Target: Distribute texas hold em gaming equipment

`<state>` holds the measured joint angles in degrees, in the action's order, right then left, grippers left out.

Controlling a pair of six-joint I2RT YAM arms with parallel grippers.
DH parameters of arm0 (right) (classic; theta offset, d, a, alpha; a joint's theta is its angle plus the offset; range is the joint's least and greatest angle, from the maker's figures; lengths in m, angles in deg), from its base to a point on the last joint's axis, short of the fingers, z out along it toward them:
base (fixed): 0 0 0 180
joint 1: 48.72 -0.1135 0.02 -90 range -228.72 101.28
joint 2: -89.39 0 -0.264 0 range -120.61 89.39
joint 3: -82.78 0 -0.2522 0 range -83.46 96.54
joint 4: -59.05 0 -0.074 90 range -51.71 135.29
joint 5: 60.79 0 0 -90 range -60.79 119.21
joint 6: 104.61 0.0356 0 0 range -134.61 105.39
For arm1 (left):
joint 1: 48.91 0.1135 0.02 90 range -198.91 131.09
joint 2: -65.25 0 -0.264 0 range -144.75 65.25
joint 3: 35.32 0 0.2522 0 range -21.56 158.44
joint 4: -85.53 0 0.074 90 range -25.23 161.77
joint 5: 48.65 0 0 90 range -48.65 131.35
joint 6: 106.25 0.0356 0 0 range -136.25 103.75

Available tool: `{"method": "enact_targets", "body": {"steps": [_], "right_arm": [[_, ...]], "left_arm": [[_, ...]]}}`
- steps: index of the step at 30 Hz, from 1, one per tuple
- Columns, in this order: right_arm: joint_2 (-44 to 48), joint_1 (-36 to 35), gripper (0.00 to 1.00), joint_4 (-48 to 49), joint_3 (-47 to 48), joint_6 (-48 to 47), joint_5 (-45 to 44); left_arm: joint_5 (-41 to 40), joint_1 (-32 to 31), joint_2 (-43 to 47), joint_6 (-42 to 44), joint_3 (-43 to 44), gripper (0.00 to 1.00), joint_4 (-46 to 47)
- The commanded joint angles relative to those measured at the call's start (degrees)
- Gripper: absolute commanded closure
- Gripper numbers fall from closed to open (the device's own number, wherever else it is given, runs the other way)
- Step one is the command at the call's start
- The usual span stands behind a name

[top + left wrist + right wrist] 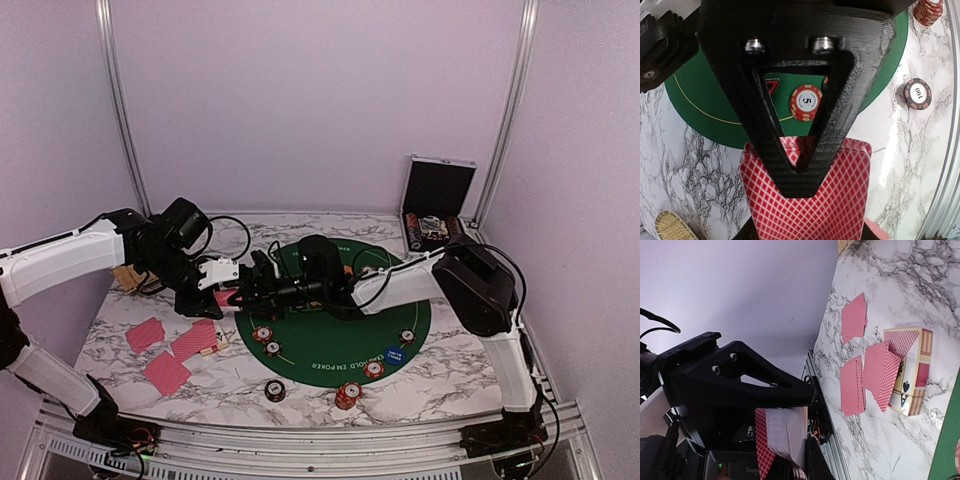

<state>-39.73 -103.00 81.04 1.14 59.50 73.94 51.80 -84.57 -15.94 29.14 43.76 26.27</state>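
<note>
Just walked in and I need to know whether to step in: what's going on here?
The left arm's fingers hold a deck of red-backed cards above the marble table. The right arm's fingers are nearly shut at a card from it, seemingly to draw it off. Three dealt piles lie face down beside the card box, and chips sit on and near the green mat.

My top cam sits high behind the rig, looking down over the whole marble table [440,375] toward the back wall [320,100]. Left wrist cam stares straight down past its own fingers [840,115], well above the table. Right wrist cam's rolled sideways, looking across at the cards [854,320] on the table, which the top view catches too.
</note>
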Motion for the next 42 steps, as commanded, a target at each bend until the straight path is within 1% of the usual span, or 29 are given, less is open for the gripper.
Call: {"method": "enact_targets", "body": {"steps": [1,3,7,12,13,14,16,18,21,23,24,30,33,37,42], "right_arm": [[-0.1,-0.6,0.88,1.8,2.0,2.0,1.1],[-0.2,-0.6,0.79,2.2,2.3,2.2,1.2],[-0.7,-0.8,0.70,3.7,3.1,3.3,1.5],[-1.4,-1.2,0.69,3.4,4.9,3.4,1.8],[-1.5,-1.3,0.71,3.6,4.9,3.5,1.9],[-1.5,-1.3,0.76,3.8,4.7,3.7,1.9],[-1.3,-1.4,0.88,4.5,4.4,4.0,1.9],[-1.2,-1.3,0.95,4.7,4.6,4.0,2.0],[-1.0,-1.4,1.00,4.7,5.2,3.6,2.2],[-0.9,-1.4,1.00,4.5,5.3,3.3,2.4],[-0.9,-1.4,1.00,4.4,5.2,3.2,2.5],[-0.7,-1.4,1.00,1.6,5.0,1.4,2.2],[-0.4,-1.4,1.00,-1.0,5.2,-0.5,1.9],[-0.1,-1.4,1.00,-1.8,5.3,-1.3,2.0],[0.2,-1.4,0.99,-1.6,5.2,-1.6,2.1]], "left_arm": [[0.1,-0.8,1.0,1.5,0.2,0.63,3.1],[0.1,-0.8,0.7,1.1,0.2,0.64,3.1],[-0.2,-1.0,0.1,0.2,0.7,0.65,3.1],[-0.8,-1.0,-0.1,-0.2,1.0,0.64,3.1],[-1.0,-1.1,-0.2,-0.2,1.0,0.62,3.1],[-1.4,-1.1,-0.3,-0.2,1.0,0.60,3.1],[-1.6,-1.1,-0.2,-0.2,1.0,0.44,3.0],[-1.7,-1.1,0.1,-0.2,0.6,0.33,2.9],[-1.3,-1.4,0.4,0.1,0.4,0.18,2.3],[-0.9,-1.6,0.6,0.4,0.3,0.12,1.6],[-0.9,-1.7,0.6,0.5,0.4,0.11,1.4],[-1.7,-1.7,0.8,1.8,0.5,0.13,0.7],[-2.6,-1.7,1.2,2.0,0.0,0.16,0.6],[-2.4,-1.7,1.7,2.1,-0.1,0.20,0.1],[-1.6,-1.7,1.3,1.6,1.0,0.33,-0.9]]}}
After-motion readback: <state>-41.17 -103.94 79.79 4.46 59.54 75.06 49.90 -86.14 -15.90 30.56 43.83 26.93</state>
